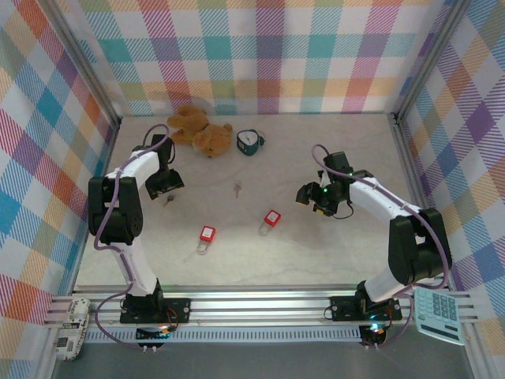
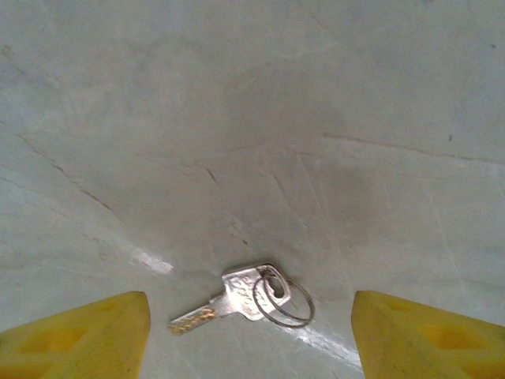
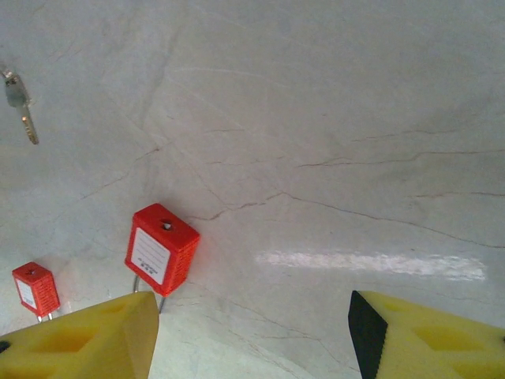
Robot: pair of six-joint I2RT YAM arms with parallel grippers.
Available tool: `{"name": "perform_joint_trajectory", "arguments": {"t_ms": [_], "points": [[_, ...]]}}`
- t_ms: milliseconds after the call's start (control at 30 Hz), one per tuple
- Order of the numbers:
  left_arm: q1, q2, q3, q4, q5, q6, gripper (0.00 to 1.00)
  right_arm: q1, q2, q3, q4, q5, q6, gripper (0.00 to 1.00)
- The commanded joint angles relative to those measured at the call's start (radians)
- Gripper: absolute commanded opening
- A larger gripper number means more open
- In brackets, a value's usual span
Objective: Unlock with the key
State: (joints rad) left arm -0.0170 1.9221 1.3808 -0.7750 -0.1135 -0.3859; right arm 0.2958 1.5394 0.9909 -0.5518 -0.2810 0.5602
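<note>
yellow fingertips (image 2: 79,339) of the left gripper (image 2: 251,333) sit closest to the lens, spread wide apart and holding nothing. between them, just ahead of the tips and touching neither, lies the small silvery-grey metal key (image 2: 237,298), a thin wire ring through its rounded head, flat on the pale marbled tabletop (image 2: 252,118). seen from above, the left arm (image 1: 130,197) rises from its base, folds at the elbow and pitches its wrist down over that key. the right gripper (image 3: 252,335) is likewise spread open and empty, hovering above the table. a red box-shaped padlock (image 3: 162,249) sits just beside one of its yellow fingers, a second red padlock (image 3: 35,288) is farther out on the same side, and another slim silvery key (image 3: 21,106) lies well ahead. the right arm (image 1: 387,209) reaches inward from its base, elbow bent, wrist tilted down.
</note>
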Motion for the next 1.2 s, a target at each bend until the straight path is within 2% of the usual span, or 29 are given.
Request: {"name": "perform_joint_trajectory", "arguments": {"t_ms": [0, 300, 500, 600, 700, 833, 967, 1167], "points": [[0.001, 0.022, 0.0, 0.035, 0.092, -0.011, 0.67, 0.006, 0.004, 0.025, 0.01, -0.024, -0.009, 0.66], [0.0, -0.009, -0.109, 0.102, 0.115, -0.028, 0.67, 0.006, -0.031, 0.015, -0.004, -0.015, -0.016, 0.66], [-0.006, -0.02, -0.17, 0.185, 0.218, -0.07, 0.64, 0.007, -0.053, 0.012, -0.001, -0.014, -0.005, 0.66], [-0.06, -0.039, -0.194, 0.188, 0.192, -0.085, 0.64, 0.008, -0.069, 0.005, 0.011, -0.02, 0.009, 0.66], [-0.122, -0.076, -0.257, 0.227, 0.211, -0.139, 0.64, 0.007, -0.08, 0.005, 0.01, -0.017, 0.01, 0.66], [-0.237, -0.157, -0.354, 0.309, 0.215, -0.231, 0.64, 0.009, -0.089, 0.008, 0.003, -0.018, 0.009, 0.66], [-0.333, -0.17, -0.362, 0.326, 0.223, -0.266, 0.65, 0.028, -0.085, 0.021, 0.007, -0.024, 0.013, 0.65], [-0.353, -0.194, -0.316, 0.282, 0.225, -0.242, 0.67, 0.11, -0.029, 0.097, 0.009, -0.003, 0.001, 0.65]]}}
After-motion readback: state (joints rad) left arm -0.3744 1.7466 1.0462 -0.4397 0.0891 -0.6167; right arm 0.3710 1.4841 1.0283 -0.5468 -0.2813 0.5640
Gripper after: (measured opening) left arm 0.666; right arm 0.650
